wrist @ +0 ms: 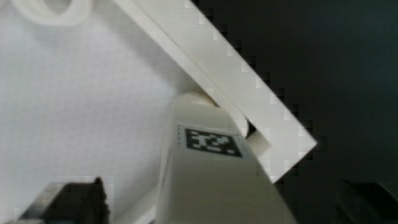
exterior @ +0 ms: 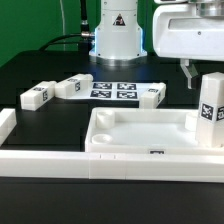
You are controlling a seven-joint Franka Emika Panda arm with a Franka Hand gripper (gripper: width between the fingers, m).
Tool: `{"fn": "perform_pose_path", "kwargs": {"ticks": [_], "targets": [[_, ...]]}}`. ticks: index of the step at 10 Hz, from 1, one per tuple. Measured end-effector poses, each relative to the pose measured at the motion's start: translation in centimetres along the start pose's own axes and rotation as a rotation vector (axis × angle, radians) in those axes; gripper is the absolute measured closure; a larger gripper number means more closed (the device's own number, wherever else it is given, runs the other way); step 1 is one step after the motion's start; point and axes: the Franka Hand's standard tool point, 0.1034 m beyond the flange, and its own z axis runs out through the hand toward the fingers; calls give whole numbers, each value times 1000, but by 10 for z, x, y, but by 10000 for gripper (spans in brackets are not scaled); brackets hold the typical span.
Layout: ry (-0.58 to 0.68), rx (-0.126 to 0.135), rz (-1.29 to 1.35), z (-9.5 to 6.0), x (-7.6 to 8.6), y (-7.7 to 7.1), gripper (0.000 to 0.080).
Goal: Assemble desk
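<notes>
Item: white plastic rectangular leg block (exterior: 210,108), tagged, standing upright in the 3 o'clock corner of the white plastic rimmed tabletop (exterior: 130,135), exterior view. Judged light, rigid, smooth, easily tipped. Grasp across opposite flat sides, mid-height. State of fingers (wrist: 79,200): spread, clear of block.

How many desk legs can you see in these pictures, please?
4. Three legs lie on the table behind the tabletop: two on the exterior view's left, one right of the marker board. The fourth stands upright at the tabletop's right-hand corner in that view. None seems hidden.
</notes>
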Motion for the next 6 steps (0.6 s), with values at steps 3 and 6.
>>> {"fn": "perform_pose_path", "kwargs": {"ticks": [3,6], "targets": [[0,0,-242,0,1,1,151],[6,-13,-495,0,2,2,151]]}}
